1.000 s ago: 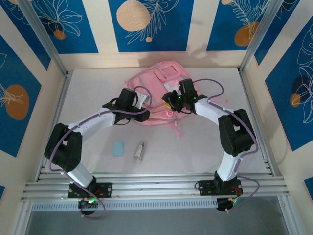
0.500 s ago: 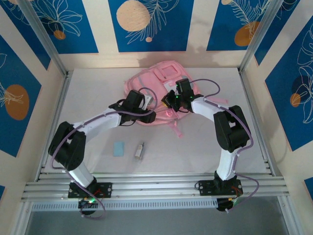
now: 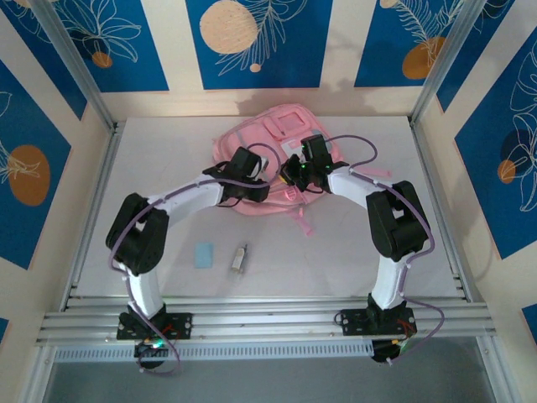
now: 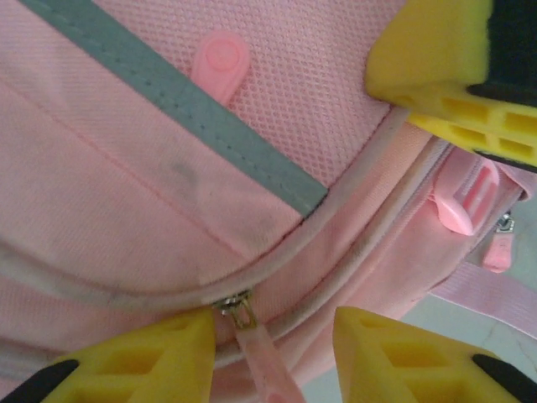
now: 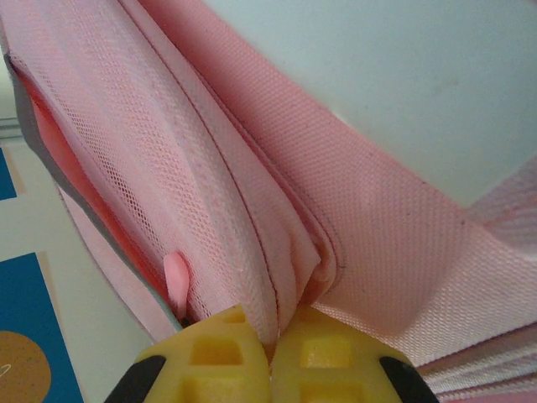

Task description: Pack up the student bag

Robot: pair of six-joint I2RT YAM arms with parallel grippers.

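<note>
The bag (image 3: 284, 128) lies flat at the far middle of the bench (image 3: 151, 185), its straps trailing toward the arms; both arms reach in to the bag's near half, the left from its left, the right from its right.

The right end effector (image 5: 270, 340) is clenched on a fold of the bag's pink fabric and mesh, pads pressed together with the cloth gathered between them; my guess is that it pinches this edge to hold the panel taut, or to lift a pocket's lip, while the other arm works the zip.

The left end effector (image 4: 275, 323) is released, jaws apart and straddling a zip pull (image 4: 262, 357) on the bag's piped seam; the pull lies between the pads without being gripped, so it looks lined up for a grasp.

The two end effectors sit very near each other over the bag, leaving little room between them; a blue card (image 3: 204, 254) and a small item (image 3: 241, 258) wait well clear of the bag on its near side, with bare bench around them; left and right of the bag the bench is open to the frame rails.
</note>
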